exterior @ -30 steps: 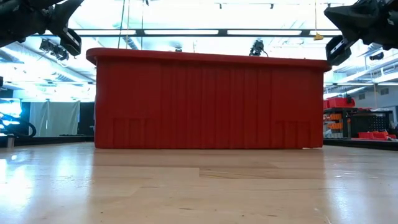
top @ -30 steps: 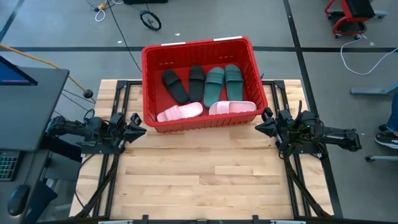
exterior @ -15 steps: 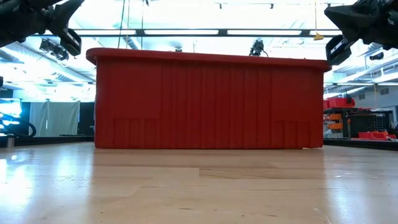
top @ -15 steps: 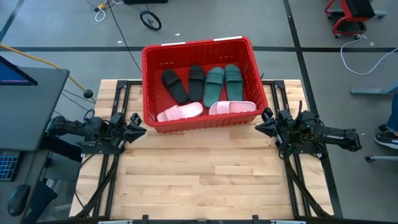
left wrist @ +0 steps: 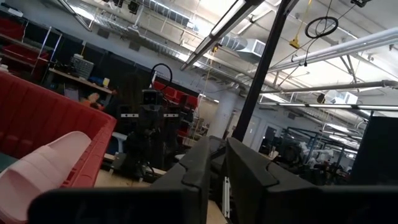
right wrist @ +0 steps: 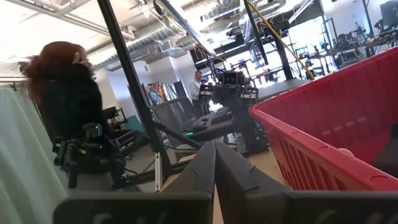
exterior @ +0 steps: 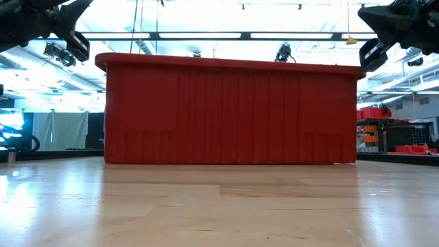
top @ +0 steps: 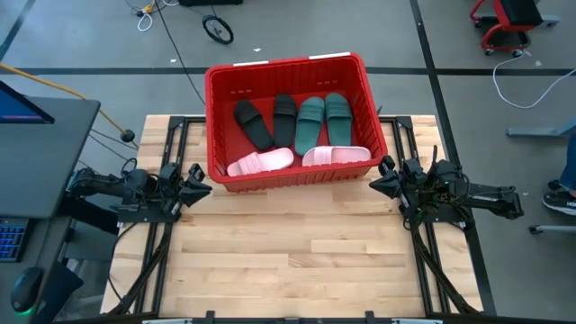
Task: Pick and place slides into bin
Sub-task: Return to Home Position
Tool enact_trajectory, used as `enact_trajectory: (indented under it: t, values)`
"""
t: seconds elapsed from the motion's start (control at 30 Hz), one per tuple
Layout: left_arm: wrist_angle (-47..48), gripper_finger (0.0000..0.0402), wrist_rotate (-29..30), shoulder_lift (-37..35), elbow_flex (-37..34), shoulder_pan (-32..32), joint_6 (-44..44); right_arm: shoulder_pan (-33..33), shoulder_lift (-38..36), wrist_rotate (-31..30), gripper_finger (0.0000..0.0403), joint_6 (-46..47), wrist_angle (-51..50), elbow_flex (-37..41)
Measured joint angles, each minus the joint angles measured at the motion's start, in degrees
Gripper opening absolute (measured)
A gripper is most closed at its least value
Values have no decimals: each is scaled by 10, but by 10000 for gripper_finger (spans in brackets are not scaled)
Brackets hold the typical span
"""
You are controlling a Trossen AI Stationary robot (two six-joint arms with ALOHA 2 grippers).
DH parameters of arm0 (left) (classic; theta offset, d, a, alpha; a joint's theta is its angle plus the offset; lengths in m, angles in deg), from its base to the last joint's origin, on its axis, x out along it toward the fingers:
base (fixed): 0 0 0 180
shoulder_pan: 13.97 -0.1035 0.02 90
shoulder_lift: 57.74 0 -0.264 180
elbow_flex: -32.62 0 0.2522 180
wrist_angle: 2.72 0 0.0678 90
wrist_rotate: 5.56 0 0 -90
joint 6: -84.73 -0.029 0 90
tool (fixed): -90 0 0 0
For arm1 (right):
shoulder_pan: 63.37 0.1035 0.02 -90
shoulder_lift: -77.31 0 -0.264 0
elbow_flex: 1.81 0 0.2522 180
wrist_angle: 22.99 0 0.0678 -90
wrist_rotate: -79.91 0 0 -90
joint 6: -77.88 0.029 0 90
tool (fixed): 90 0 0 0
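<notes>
The red bin [top: 219, 126] stands at the table's far middle and fills the low view [exterior: 230, 110]. In it lie two black slides [top: 266, 121], two dark green slides [top: 322, 120] and two pale pink slides [top: 297, 159], the pink ones against its near wall. My left gripper [top: 200, 179] is slightly open and empty beside the bin's near left corner. My right gripper [top: 382, 175] is shut and empty beside its near right corner. One pink slide shows in the left wrist view [left wrist: 43, 165].
The bare wooden table [top: 297, 252] stretches from the bin to the near edge. A person [right wrist: 62, 93] stands beyond the table in the right wrist view, another farther back. A grey desk with a monitor [top: 36, 135] stands left of the table.
</notes>
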Motion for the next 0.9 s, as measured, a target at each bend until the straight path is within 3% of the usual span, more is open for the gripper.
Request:
enact_trajectory:
  t: [0.9]
  values:
    - [0,64,0,0,0,0,0,0,0,0,14,0,0,-1]
